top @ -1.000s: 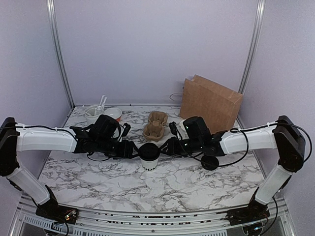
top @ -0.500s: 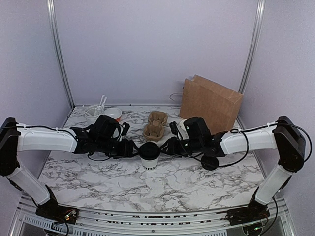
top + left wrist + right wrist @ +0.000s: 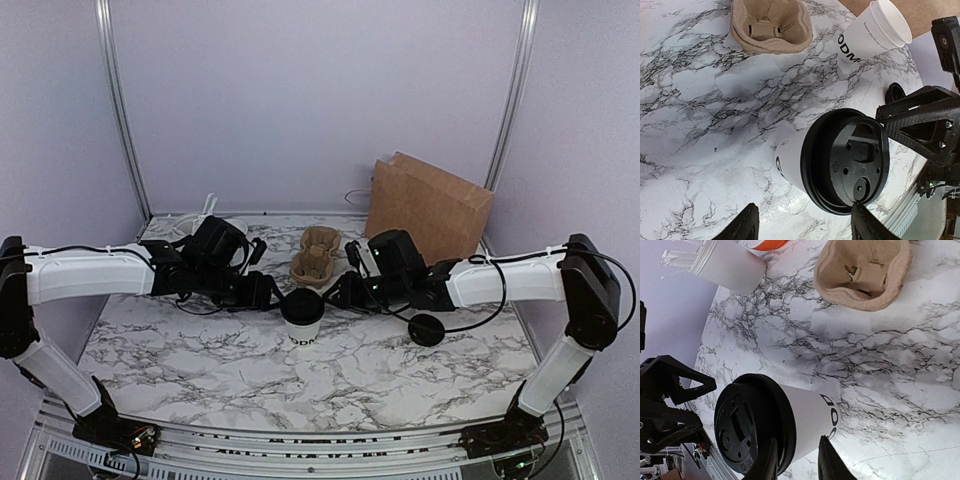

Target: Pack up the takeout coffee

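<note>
The takeout coffee, a white paper cup with black lettering and a black lid, stands upright on the marble table between my two grippers. My left gripper is just left of its lid, open wide and empty. In the left wrist view the cup lies just beyond the gripper. My right gripper is just right of the lid with its fingers a little apart and empty. In the right wrist view the cup sits behind the gripper.
A brown cup carrier lies behind the cup. A brown paper bag stands at the back right. A loose black lid lies to the right. The lidless white cup and the utensil holder stand further back.
Both grippers have lifted and drawn slightly back from the cup's lid. The cup has stayed in place.
</note>
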`<control>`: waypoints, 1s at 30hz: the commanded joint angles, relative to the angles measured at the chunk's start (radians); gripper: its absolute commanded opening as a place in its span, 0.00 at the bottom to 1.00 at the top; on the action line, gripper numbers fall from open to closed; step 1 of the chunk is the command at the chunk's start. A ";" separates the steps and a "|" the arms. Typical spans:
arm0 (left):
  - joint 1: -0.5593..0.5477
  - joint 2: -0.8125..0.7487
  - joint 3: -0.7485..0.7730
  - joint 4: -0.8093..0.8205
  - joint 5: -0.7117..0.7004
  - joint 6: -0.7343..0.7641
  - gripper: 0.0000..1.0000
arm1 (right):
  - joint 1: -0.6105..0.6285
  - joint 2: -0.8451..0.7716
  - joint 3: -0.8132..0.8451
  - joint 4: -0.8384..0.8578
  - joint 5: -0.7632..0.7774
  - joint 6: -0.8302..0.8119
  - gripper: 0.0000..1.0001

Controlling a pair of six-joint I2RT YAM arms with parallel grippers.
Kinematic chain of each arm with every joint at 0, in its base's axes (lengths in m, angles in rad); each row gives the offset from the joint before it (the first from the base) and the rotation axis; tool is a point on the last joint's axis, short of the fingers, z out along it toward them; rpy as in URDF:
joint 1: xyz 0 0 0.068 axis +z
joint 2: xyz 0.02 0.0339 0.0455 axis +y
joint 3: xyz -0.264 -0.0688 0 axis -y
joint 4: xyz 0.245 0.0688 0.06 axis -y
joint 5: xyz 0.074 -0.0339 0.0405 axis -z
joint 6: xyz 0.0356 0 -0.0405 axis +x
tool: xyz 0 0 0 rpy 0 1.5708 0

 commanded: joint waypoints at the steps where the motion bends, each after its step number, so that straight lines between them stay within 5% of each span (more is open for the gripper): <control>1: -0.001 -0.042 0.055 -0.042 0.013 0.018 0.64 | -0.007 -0.042 0.029 -0.017 0.037 0.000 0.27; 4: 0.001 -0.043 0.076 -0.030 0.045 0.013 0.54 | -0.009 -0.062 0.028 -0.017 0.043 -0.013 0.26; 7: 0.007 -0.027 0.075 0.041 0.126 -0.010 0.26 | -0.011 -0.077 0.026 -0.006 0.039 -0.021 0.23; 11: 0.014 0.010 0.051 0.177 0.263 -0.080 0.00 | -0.010 -0.091 0.028 0.023 0.016 -0.029 0.20; 20: 0.056 0.043 -0.066 0.493 0.436 -0.215 0.00 | -0.010 -0.109 0.015 0.077 -0.032 -0.026 0.20; 30: 0.147 0.106 -0.159 0.722 0.561 -0.325 0.00 | -0.010 -0.061 -0.037 0.348 -0.242 0.094 0.20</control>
